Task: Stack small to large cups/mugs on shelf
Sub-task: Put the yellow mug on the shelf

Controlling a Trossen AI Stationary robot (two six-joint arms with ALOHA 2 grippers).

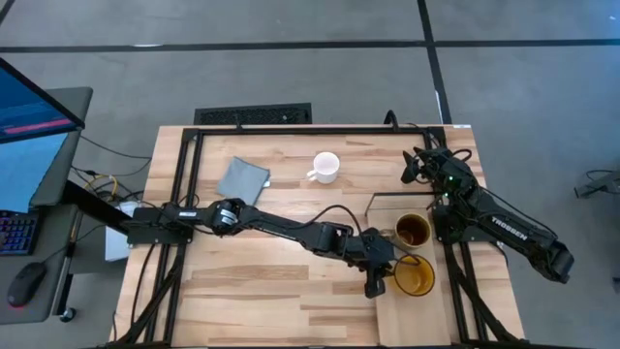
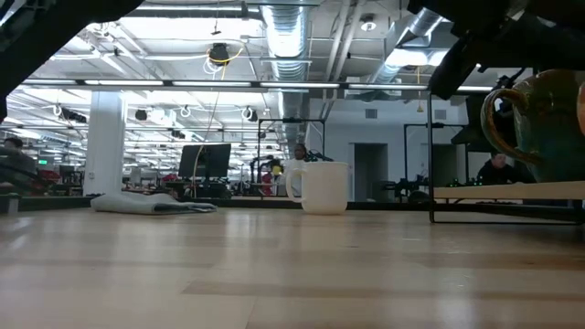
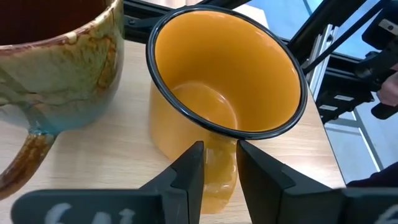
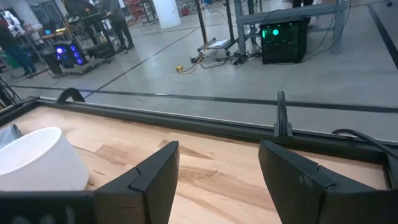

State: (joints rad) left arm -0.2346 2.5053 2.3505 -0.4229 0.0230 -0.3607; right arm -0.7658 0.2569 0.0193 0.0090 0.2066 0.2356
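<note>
A yellow-orange mug and a brown-glazed mug stand side by side on the pale shelf board at the table's right. The brown mug also shows in the low view on the raised board. A white mug stands on the tabletop toward the far edge. My left gripper reaches across to the yellow mug and is shut on its handle. My right gripper is open and empty above the far right of the table. My left gripper pinches the yellow mug's handle between its two fingers, one on each flat side. The fingers come from the table's left, slanting down. The mug stands upright, mouth up, beside the brown mug; whether its base is off the board I cannot tell.
A grey-blue cloth lies on the tabletop at the far left of the white mug. A dark frame runs along the table's edges. Bare planks lie between the cloth and the shelf.
</note>
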